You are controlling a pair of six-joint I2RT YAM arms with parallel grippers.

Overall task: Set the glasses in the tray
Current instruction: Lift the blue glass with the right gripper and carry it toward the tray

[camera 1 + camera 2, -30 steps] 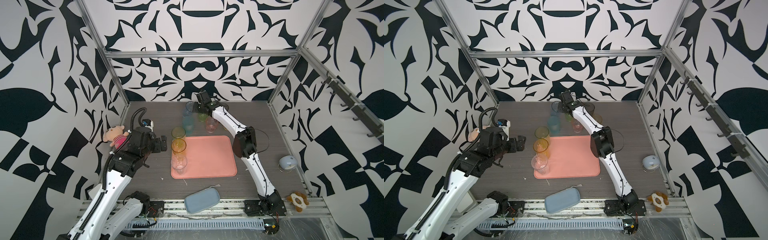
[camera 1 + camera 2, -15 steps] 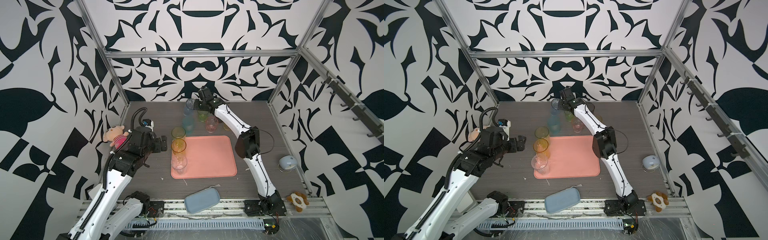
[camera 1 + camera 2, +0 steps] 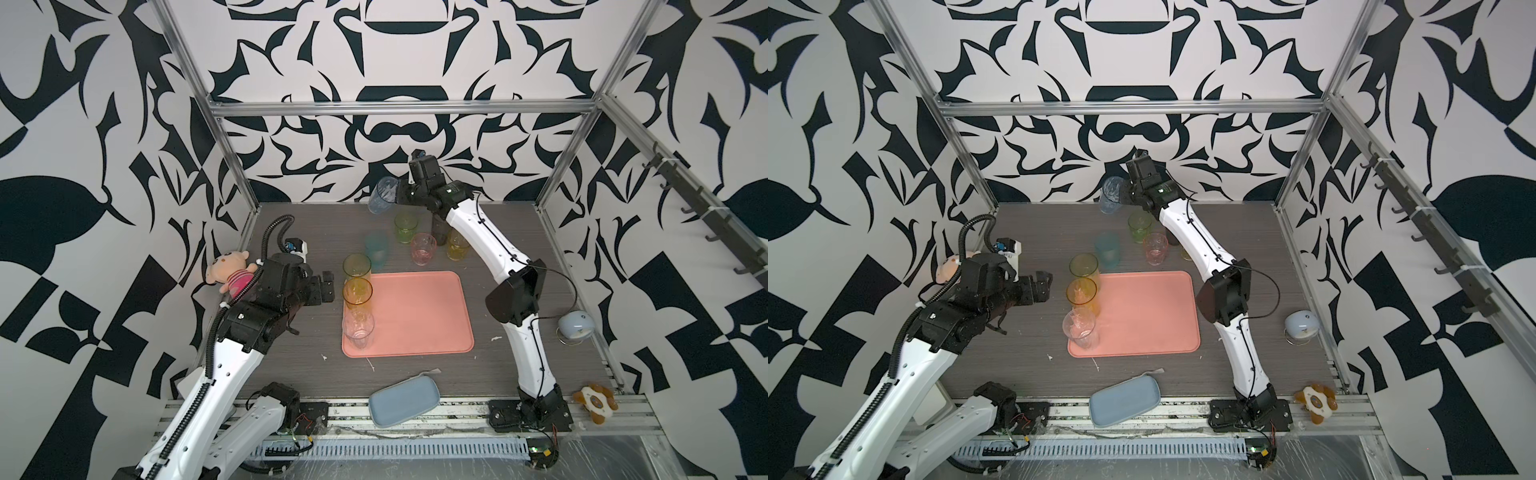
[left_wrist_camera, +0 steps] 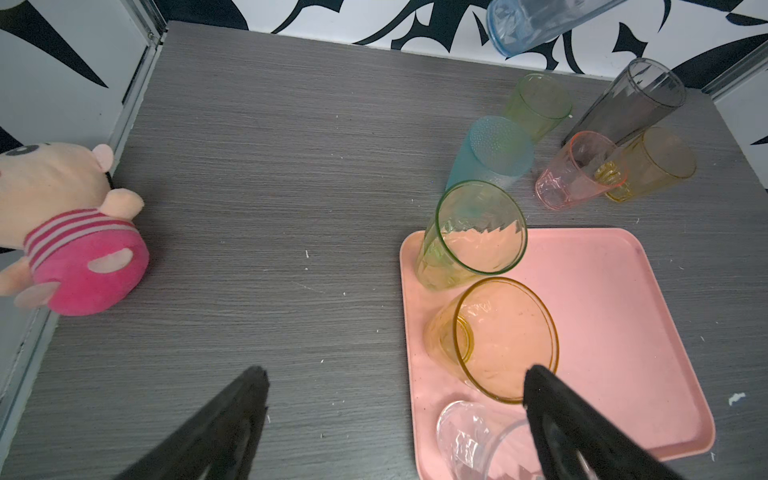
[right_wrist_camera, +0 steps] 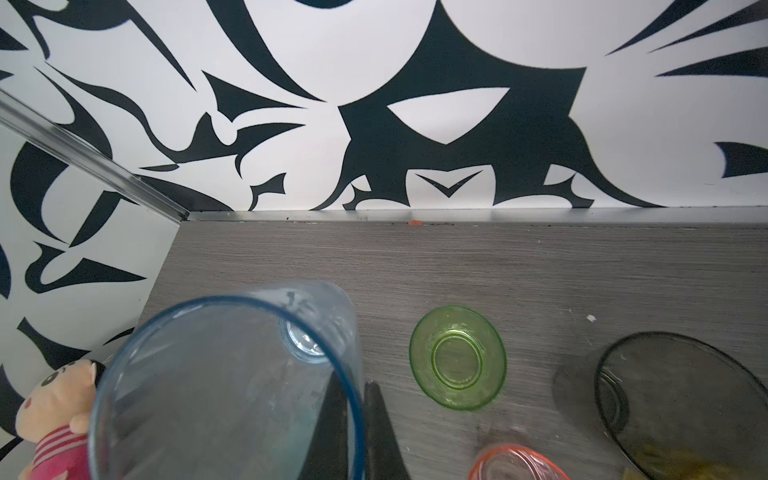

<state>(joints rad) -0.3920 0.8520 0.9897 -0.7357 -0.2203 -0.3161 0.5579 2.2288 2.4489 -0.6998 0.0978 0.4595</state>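
One grey surface [image 3: 332, 224] held a salmon-pink tray [image 3: 415, 316] and nine tinted glasses [image 3: 357, 293]. Three stood along the tray's left rim, leaving room for more; five waited just behind it. The blue glass [image 3: 383, 200] hung tilted above the surface's far edge, its rim pinched between the right fingers [image 5: 376, 428], seemingly bound for the tray. The left fingers [image 4: 232, 419] were spread wide and empty beside the tray.

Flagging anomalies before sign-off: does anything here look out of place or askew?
The blue-grey dish straddles the front edge of the table, partly on the rail. The teal glass appears to stand upside down. The blue glass hangs tilted, pinched at its rim by the right gripper.
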